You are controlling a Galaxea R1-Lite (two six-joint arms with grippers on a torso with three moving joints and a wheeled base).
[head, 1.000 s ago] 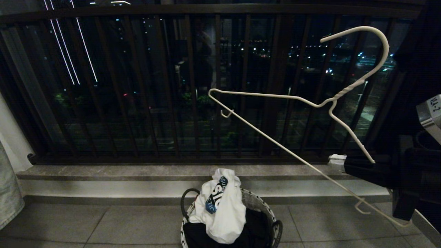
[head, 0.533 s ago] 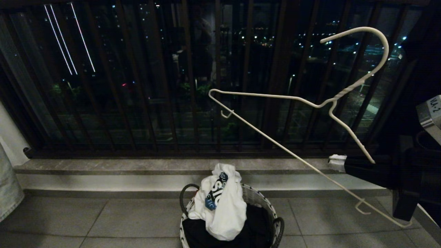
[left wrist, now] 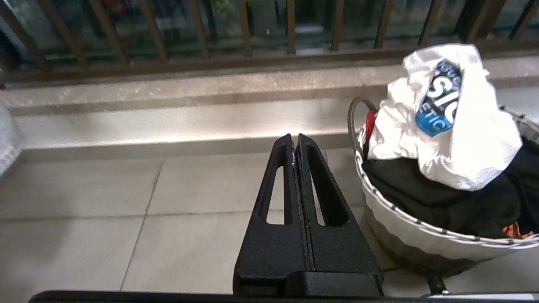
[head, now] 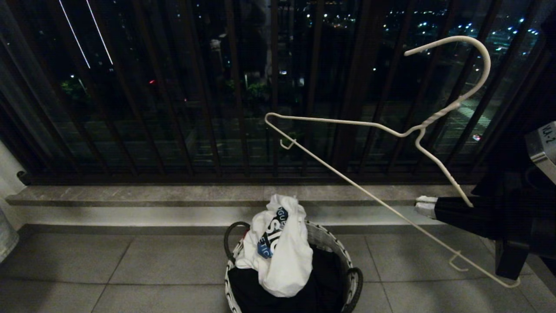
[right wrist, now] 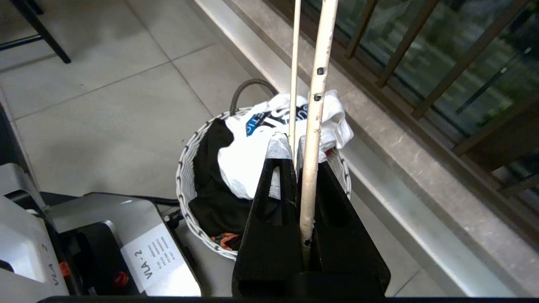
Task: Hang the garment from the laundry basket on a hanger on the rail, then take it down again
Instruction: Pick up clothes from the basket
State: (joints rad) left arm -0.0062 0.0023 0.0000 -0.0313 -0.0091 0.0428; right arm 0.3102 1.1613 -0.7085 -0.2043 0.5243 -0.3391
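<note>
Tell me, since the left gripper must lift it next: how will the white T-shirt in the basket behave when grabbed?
The garment lies crumpled and heaped above the laundry basket rim, so it is probably floppy and light, sagging below any pinch. It rests on dark clothes, so it might drag some along.

The laundry basket is cut off by the lower edge of the head view, and its far side is lost at the edge of the left wrist view. Much of the garment is bunched, so only part of its chest lettering can be read. The right gripper is mostly lost in darkness at the picture's right edge, where the hanger crosses it.
</note>
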